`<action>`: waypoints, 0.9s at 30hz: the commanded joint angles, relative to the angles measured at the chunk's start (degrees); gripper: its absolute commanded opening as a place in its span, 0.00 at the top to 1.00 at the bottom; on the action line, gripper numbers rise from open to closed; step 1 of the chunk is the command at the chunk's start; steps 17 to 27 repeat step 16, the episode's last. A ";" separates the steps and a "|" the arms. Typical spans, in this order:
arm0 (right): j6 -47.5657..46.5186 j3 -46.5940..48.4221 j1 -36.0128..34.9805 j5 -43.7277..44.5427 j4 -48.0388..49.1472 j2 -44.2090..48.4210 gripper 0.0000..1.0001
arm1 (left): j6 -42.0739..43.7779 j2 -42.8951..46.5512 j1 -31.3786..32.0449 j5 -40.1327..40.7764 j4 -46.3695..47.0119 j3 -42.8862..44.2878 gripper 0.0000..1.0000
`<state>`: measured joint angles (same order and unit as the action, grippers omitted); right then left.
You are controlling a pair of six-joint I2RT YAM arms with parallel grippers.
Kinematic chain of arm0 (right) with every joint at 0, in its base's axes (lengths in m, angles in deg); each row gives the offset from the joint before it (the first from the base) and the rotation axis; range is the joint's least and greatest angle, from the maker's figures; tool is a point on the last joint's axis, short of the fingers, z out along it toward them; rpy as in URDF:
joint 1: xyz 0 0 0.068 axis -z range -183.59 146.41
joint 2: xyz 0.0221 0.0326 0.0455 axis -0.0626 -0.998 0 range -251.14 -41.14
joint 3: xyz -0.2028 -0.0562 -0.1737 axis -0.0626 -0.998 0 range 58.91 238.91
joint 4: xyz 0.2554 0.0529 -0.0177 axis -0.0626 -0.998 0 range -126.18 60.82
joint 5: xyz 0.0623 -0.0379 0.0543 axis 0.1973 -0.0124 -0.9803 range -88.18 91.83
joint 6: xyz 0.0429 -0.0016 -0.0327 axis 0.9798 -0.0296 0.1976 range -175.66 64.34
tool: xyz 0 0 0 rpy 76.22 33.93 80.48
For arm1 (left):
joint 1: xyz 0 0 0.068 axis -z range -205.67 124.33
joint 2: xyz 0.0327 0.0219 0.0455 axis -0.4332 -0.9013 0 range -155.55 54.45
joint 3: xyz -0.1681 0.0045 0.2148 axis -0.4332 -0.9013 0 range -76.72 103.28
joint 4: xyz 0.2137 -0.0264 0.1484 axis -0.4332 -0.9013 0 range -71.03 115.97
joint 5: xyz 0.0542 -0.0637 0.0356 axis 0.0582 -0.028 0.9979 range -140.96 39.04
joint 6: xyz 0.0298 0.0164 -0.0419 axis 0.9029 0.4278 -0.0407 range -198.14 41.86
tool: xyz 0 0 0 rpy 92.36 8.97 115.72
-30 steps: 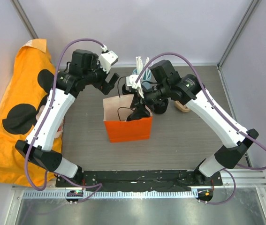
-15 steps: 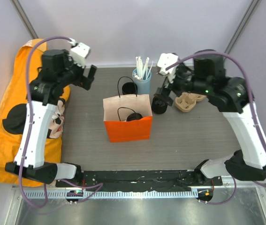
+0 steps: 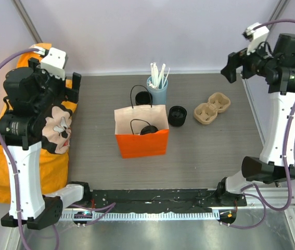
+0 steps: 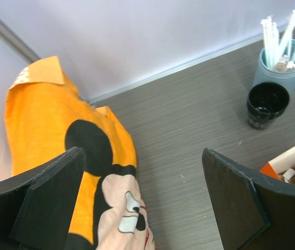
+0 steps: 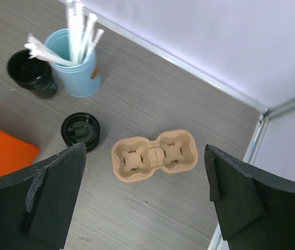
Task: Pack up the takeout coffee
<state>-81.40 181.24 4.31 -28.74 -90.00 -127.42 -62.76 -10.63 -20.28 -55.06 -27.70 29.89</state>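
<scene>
- Two arms are parked high and wide. The left fingers are spread far apart with nothing between them, and the right fingers are the same, wide apart and holding nothing.
- The orange paper bag stands upright mid-worktop, well apart from both sets of fingers.
- Something black and round sits inside the bag under a handle loop. Honestly can't tell if it's a whole cup or just a lid.
- The open black cup is just beside the blue straw cup. In the left wrist view, both sit out past the finger on the right side.
- The orange Mickey cloth lies under and beyond the other left finger, at the worktop's edge.
- In the right wrist view, the cardboard cup carrier shows down in the gap between the right fingers.
- The black round piece is near the carrier but not touching it, closer to the finger on that view's left side.
</scene>
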 commanded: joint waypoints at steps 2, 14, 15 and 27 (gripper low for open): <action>3.85 -1.72 5.20 -7.15 6.23 7.33 0.00 | -1.49 1.97 -3.45 -0.30 -3.01 5.97 0.00; 4.82 3.80 5.19 -6.52 2.81 7.00 0.00 | -2.10 2.94 -4.77 -0.03 -4.07 7.47 0.00; 4.91 3.97 5.19 -6.61 2.81 7.00 0.00 | -2.10 2.94 -4.86 -0.12 -3.99 7.56 0.00; 5.08 4.06 5.28 -6.78 2.81 7.00 0.00 | -2.19 2.85 -4.86 -0.21 -3.99 7.56 0.00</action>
